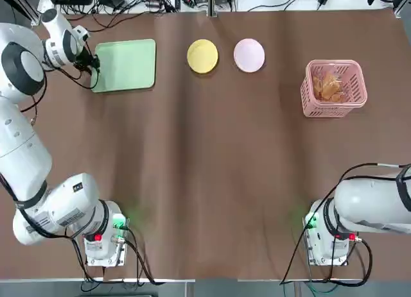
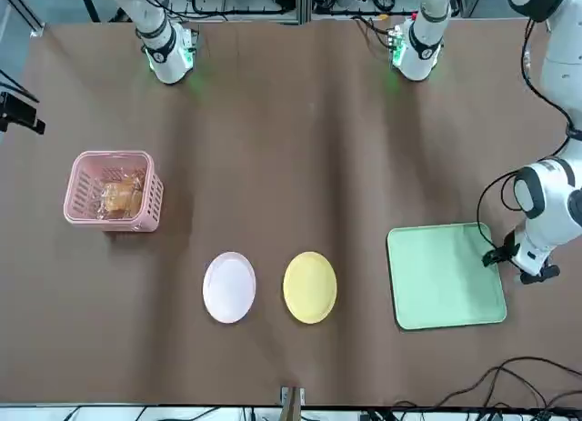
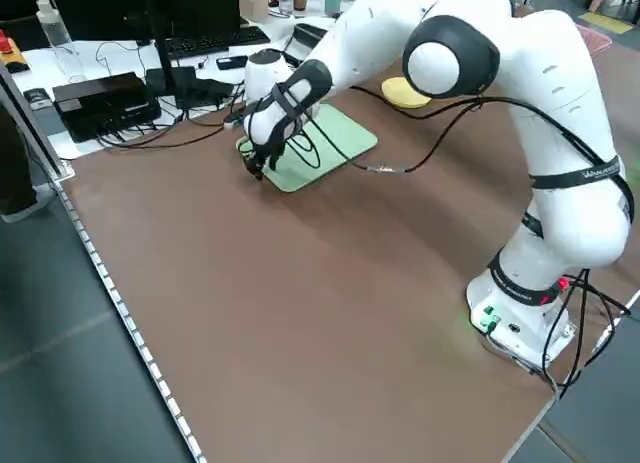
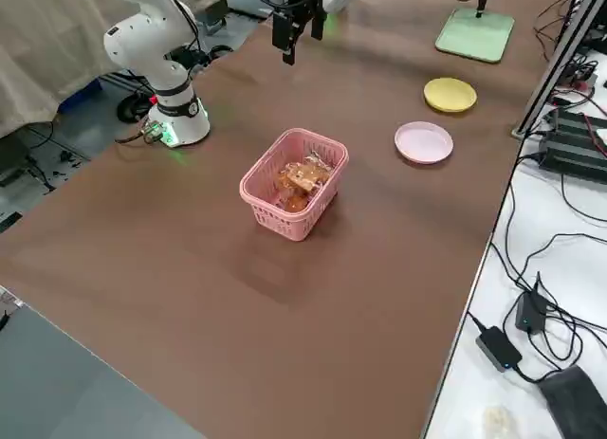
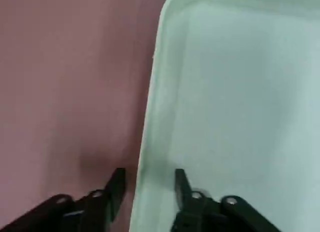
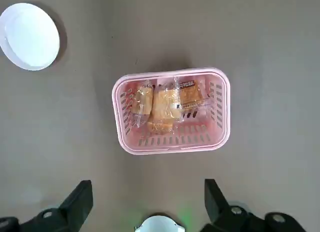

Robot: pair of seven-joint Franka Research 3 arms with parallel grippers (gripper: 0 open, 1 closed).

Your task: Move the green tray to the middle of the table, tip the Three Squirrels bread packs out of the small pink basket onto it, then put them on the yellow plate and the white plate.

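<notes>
As left gripper [image 5: 148, 184] straddles green tray [image 1: 126, 65] rim

This is a robotics lab: two white robot arms [image 1: 38, 181] are bolted at one edge of a cloth-covered counter [image 1: 212, 169], and cables [image 1: 138, 0], a keyboard [image 3: 205, 41] and black electronics boxes [image 3: 100, 101] crowd the benches along its far edge.

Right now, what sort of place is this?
Probably a robotics lab. Two white arms are bolted to a table under a brown cloth, cables and electronics crowd its far edge, and the props are staged: a green tray, two plates and a pink basket.
</notes>
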